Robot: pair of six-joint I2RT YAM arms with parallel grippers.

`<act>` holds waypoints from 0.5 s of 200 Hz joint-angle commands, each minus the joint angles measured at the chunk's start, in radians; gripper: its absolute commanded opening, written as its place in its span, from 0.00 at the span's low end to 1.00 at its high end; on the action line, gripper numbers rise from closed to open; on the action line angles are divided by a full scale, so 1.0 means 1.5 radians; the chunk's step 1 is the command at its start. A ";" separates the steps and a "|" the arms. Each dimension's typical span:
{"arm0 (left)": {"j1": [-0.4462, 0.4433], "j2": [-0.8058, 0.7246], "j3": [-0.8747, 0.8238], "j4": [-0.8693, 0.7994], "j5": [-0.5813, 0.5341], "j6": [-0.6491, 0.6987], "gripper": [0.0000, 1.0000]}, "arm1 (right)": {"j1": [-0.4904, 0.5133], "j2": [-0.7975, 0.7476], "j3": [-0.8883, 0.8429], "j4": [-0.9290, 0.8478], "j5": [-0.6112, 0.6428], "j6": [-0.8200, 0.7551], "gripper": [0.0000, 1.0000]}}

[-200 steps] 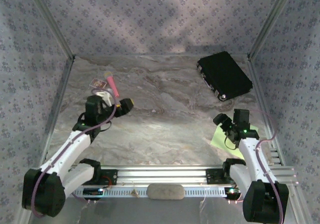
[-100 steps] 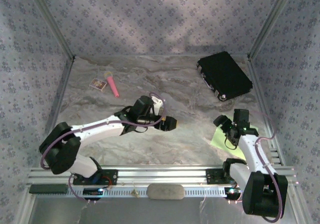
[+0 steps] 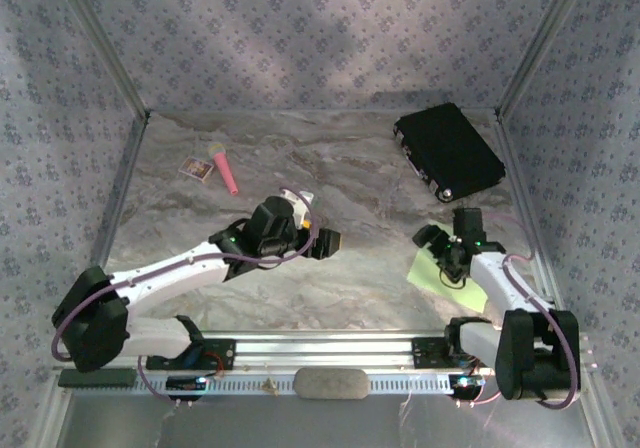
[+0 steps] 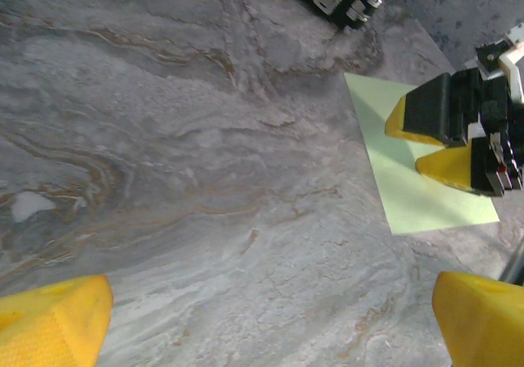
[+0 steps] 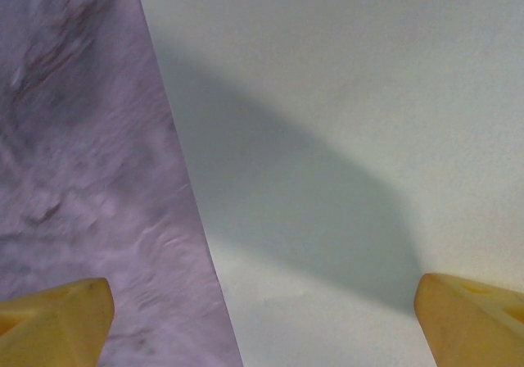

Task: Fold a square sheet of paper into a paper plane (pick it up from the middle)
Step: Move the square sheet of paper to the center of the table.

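- square sheet of paper [image 3: 428, 271] flat, edges skewed to table [image 3: 350, 168], no long axis
- right gripper [image 3: 437, 249] spread wide over its edge, empty
- left gripper [image 3: 327, 241] spread wide, empty

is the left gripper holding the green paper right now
No, the left gripper stands open over bare table, and the square sheet of paper lies flat beneath the right gripper.

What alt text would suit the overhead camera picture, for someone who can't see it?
The open right gripper hovers over a flat lime-green square sheet of paper on a marbled table. The left gripper, also open, sits mid-table.
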 commanded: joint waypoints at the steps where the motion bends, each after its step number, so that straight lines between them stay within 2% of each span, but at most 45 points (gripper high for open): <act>1: 0.003 -0.030 -0.016 -0.025 -0.063 0.015 1.00 | 0.107 0.020 -0.007 0.018 0.015 0.127 0.98; 26: 0.023 -0.047 -0.031 -0.035 -0.084 -0.010 1.00 | 0.250 0.053 0.001 0.079 0.088 0.233 0.99; 46: 0.043 -0.063 -0.048 -0.028 -0.084 -0.019 1.00 | 0.323 0.104 0.041 0.107 0.102 0.265 0.99; 59: 0.054 -0.077 -0.058 -0.032 -0.088 -0.027 1.00 | 0.349 0.141 0.072 0.123 0.091 0.263 0.99; 83: 0.073 -0.108 -0.075 -0.044 -0.081 -0.040 1.00 | 0.357 0.194 0.135 0.122 0.039 0.216 0.98; 100: 0.083 -0.127 -0.084 -0.048 -0.062 -0.039 1.00 | 0.351 0.189 0.163 0.077 0.062 0.175 0.98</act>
